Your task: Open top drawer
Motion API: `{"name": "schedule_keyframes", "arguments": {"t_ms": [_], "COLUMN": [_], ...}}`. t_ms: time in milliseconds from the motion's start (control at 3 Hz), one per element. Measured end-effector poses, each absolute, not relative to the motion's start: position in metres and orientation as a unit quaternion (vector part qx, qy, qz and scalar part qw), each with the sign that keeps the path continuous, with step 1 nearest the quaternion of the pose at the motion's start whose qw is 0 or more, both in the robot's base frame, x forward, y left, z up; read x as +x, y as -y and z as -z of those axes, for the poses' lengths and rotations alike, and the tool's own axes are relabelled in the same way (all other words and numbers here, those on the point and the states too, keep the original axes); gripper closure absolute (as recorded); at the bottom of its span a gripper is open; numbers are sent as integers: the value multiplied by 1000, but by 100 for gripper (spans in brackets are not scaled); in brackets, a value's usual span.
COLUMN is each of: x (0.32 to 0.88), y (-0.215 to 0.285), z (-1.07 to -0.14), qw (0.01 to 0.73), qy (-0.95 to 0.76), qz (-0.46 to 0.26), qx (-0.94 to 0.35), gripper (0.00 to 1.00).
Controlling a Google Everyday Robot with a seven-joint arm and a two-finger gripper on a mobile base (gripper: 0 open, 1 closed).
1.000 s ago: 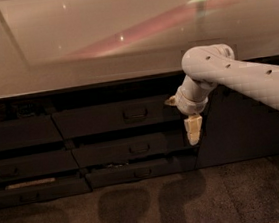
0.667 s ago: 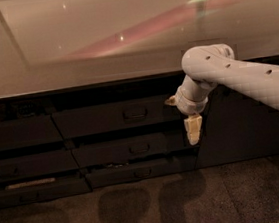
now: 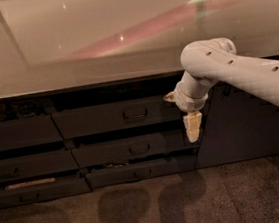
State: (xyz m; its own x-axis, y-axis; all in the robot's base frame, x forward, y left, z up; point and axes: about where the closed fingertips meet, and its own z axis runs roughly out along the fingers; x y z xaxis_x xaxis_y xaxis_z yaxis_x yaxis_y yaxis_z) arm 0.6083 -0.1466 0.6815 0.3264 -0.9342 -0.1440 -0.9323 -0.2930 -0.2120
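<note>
We see the top drawer [image 3: 95, 119] just under the front edge of the pale table [image 3: 99, 63], in the middle of the dark cabinet front. It is the widest front there, with one small loop handle [image 3: 136, 114] at its centre. A dark gap runs along its upper edge. We cannot tell whether it is pulled out at all.

Below it sit two narrower fronts, the second drawer [image 3: 109, 152] and the third drawer [image 3: 131, 174], each with a like handle. To the left is another stack of dark drawers [image 3: 16, 133]. A pale strip [image 3: 29, 184] shows at the lip of the lowest one.

The gripper [image 3: 193, 136] hangs to the right of the top drawer's handle and apart from it. It points straight down in front of the right end of the drawer fronts. Its tip reaches the level of the second drawer. The fingers [image 3: 192, 123] are wide open, and we see nothing between them. Above them, the white arm [image 3: 240, 69] bends at a rounded joint and runs off to the right edge.

Behind the arm stands a tall dark cabinet door [image 3: 242, 127]. The brown speckled floor [image 3: 249, 191] in front carries soft dark shadows [image 3: 121, 208]. A pink streak of reflected light [image 3: 135, 31] crosses the table.
</note>
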Motion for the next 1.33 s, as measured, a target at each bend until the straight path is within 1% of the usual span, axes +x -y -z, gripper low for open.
{"name": "schedule_keyframes", "arguments": {"t_ms": [667,1000,1333], "x": [607,607,639], "y": [149,149,176], "z": [-685,-685,-688], "qw": [156,156,140], "qy": [-557,-557,-578], "qz": [78,78,84], "qx": [-812,-812,-799], "gripper": [0,0,0]}}
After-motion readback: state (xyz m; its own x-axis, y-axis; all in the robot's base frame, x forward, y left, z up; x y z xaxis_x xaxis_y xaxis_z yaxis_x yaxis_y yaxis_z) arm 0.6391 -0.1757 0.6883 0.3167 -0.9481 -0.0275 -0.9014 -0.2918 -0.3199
